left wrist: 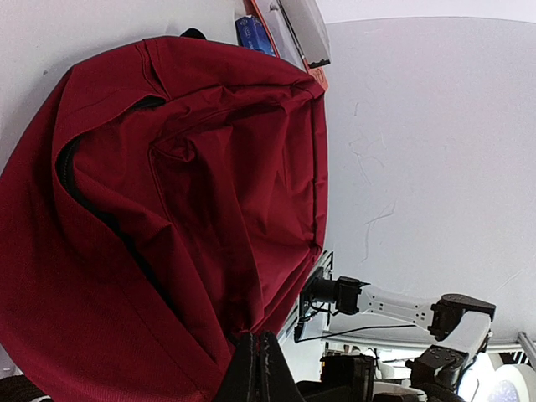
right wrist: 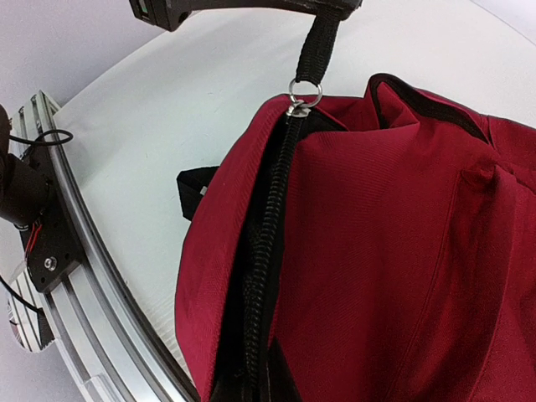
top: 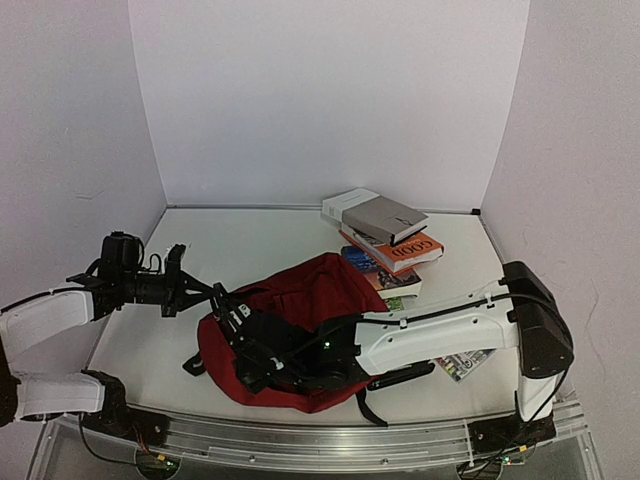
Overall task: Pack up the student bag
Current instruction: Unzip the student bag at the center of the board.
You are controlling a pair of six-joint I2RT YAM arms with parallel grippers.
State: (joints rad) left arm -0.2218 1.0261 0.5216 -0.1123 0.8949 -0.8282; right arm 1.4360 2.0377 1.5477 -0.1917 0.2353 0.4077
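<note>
The student bag (top: 300,320) is a dark red backpack lying on the white table; it fills the left wrist view (left wrist: 167,209) and the right wrist view (right wrist: 402,251). Its black zipper (right wrist: 268,243) runs along the edge and stands partly open. My left gripper (top: 220,297) is at the bag's left end, shut on the black zipper pull strap (right wrist: 315,46) that hangs from a metal ring. My right gripper (top: 243,347) is at the bag's near left edge, shut on the fabric beside the zipper, its fingers mostly hidden.
A stack of books (top: 385,235) stands behind the bag on the right, also at the top of the left wrist view (left wrist: 289,25). A magazine (top: 465,365) lies under the right arm. A metal rail (right wrist: 75,276) runs along the table's near edge.
</note>
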